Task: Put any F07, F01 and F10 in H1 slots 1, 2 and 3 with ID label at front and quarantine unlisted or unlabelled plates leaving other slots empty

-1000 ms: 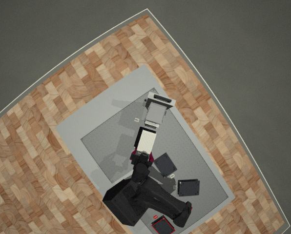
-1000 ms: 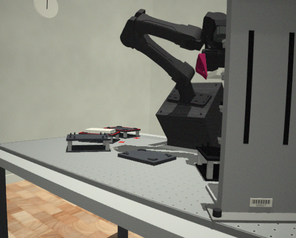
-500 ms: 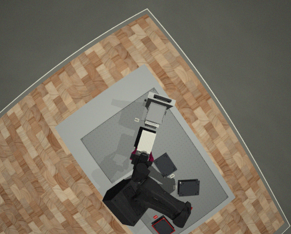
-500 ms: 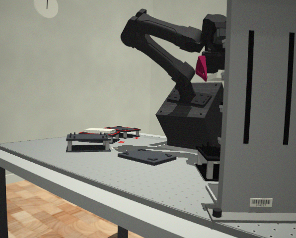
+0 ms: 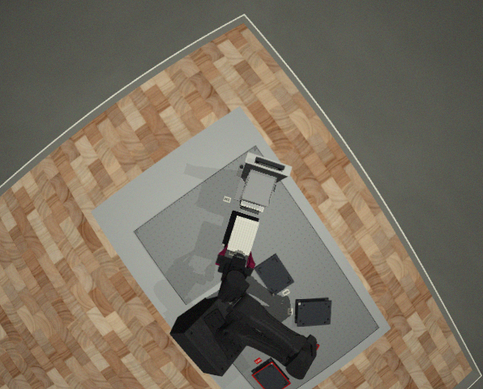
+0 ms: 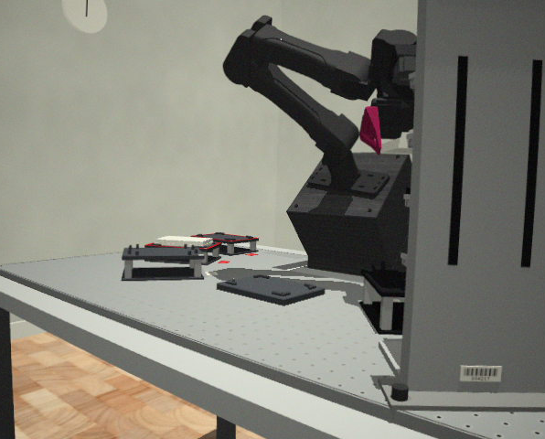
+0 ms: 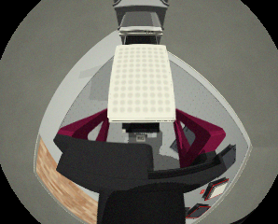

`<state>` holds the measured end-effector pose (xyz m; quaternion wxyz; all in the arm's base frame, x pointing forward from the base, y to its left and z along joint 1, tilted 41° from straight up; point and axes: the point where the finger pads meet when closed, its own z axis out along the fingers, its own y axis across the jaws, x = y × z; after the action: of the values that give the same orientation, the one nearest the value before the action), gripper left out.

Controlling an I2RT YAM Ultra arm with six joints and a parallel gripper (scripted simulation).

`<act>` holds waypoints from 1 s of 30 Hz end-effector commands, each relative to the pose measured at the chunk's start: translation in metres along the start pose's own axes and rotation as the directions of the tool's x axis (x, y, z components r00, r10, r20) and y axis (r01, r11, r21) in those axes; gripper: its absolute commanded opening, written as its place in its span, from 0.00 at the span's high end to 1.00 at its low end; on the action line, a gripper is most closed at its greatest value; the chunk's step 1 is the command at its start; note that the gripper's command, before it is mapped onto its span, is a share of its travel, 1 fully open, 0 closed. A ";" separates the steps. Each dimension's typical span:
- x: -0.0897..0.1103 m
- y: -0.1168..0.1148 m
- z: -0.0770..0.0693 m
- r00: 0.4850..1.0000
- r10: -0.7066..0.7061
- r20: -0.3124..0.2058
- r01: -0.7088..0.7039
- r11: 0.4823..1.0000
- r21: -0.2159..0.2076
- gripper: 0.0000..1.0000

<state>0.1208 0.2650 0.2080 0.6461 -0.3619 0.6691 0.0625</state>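
My gripper (image 5: 237, 254) (image 7: 141, 112) is shut on a white 96-well plate (image 5: 244, 235) (image 6: 397, 144) (image 7: 142, 79) by its near end. The plate is level, wells up, high over the deck between the arm and the hotel; no ID is readable. The hotel H1 (image 5: 268, 164) (image 6: 490, 321) (image 7: 140, 8) stands beyond the plate's far end. A white strip (image 5: 251, 206) shows at its front below the grey top; slot contents and IDs cannot be told. A white plate (image 6: 183, 240) (image 7: 216, 189) sits on one red-edged quarantine nest. The other quarantine nest (image 5: 271, 378) (image 6: 229, 237) (image 7: 198, 211) is empty.
A raised black nest (image 5: 230, 228) (image 6: 386, 282) stands below the held plate, by the RG label (image 7: 140, 138). A low flat nest (image 5: 274, 274) (image 6: 270, 288) and a raised nest (image 5: 313, 311) (image 6: 162, 253) are empty. The H1 label (image 5: 226, 198) lies beside the hotel.
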 end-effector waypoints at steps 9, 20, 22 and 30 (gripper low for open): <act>0.000 0.001 0.003 1.000 0.009 0.009 -0.009 1.000 -0.006 0.14; 0.003 0.001 0.006 1.000 0.009 0.009 -0.009 1.000 -0.006 0.14; 0.004 0.001 0.007 1.000 0.009 0.009 -0.009 1.000 -0.006 0.14; 0.006 0.001 0.009 1.000 0.009 0.009 -0.009 1.000 -0.006 0.14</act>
<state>0.1299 0.2659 0.1967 0.6455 -0.3629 0.6694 0.0601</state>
